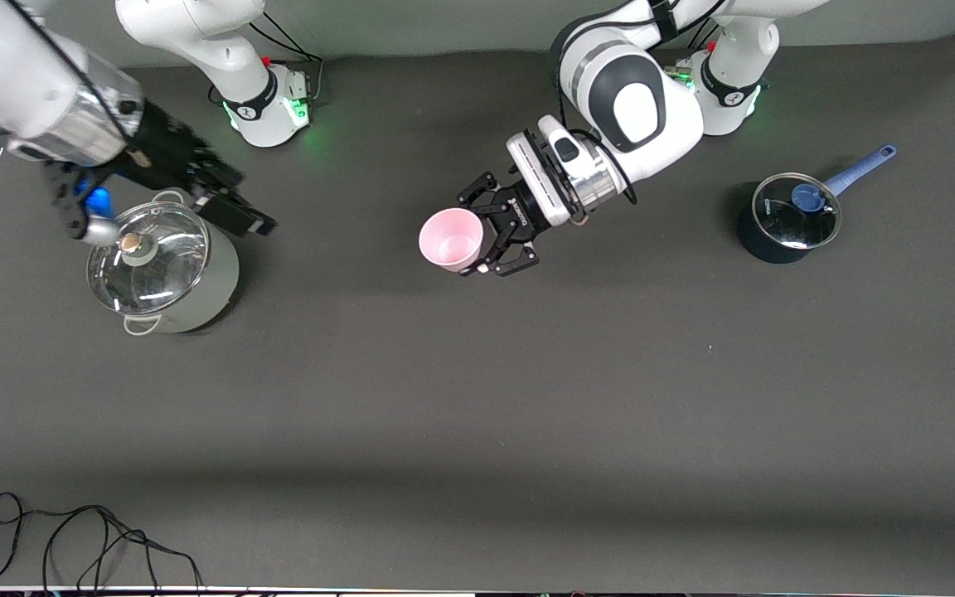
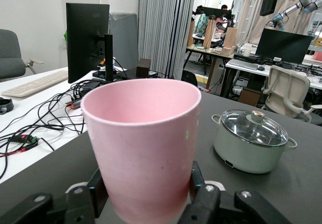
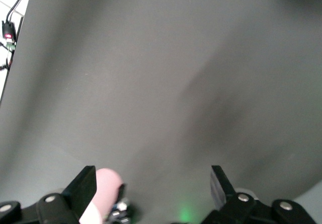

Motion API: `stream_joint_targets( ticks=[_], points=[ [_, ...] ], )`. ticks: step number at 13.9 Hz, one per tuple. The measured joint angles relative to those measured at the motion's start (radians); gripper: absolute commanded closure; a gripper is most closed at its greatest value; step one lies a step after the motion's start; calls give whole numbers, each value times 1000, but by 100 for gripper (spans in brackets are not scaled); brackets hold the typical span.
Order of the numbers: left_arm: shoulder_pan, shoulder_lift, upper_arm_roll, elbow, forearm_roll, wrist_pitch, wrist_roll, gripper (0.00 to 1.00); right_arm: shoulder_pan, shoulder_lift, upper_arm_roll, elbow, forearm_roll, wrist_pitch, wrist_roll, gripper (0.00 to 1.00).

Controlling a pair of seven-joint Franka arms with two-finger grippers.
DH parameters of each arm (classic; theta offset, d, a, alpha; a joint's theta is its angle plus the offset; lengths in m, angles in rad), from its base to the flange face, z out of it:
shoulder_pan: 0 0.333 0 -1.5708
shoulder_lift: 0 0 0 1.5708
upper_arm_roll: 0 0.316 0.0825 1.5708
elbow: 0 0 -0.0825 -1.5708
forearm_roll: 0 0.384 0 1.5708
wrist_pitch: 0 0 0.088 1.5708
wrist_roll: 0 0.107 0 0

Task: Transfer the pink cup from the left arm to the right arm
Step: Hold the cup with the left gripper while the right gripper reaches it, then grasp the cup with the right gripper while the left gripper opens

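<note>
The pink cup [image 1: 451, 239] is held up in the air over the middle of the table, mouth tilted toward the front camera. My left gripper [image 1: 471, 235], a black claw, is shut on the cup's lower body; in the left wrist view the cup [image 2: 143, 143] fills the middle with the gripper [image 2: 147, 183] closed against both its sides. My right gripper [image 1: 237, 199] hangs open and empty over the green pot's rim, at the right arm's end. In the right wrist view the right gripper [image 3: 152, 183] stands wide open, and the cup [image 3: 103, 189] shows farther off.
A pale green pot with a glass lid [image 1: 162, 269] stands under the right gripper; it also shows in the left wrist view [image 2: 254, 141]. A dark blue saucepan with a glass lid [image 1: 788, 217] stands near the left arm's base. A black cable [image 1: 71, 539] lies by the front edge.
</note>
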Motion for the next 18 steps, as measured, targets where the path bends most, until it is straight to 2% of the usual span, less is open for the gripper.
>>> stream_joint_targets(
  ticks=[5,9,15,16,17,18],
  points=[
    [0,0,8,0,0,0,0,77,138,150,3,140,19,62,327,0],
    [0,0,10,1,-2,14,-1,77,232,228,2,181,11,95,366,0],
    [-1,0,16,1,-3,17,-1,77,284,298,2,218,-43,102,367,3],
    [-1,0,16,1,-4,17,-1,77,287,304,2,219,-44,111,367,12],
    [-2,0,16,1,-4,17,-1,77,288,308,2,219,-45,121,367,40],
    [-2,0,16,1,-4,17,-1,77,288,312,2,219,-45,131,367,80]
  ],
)
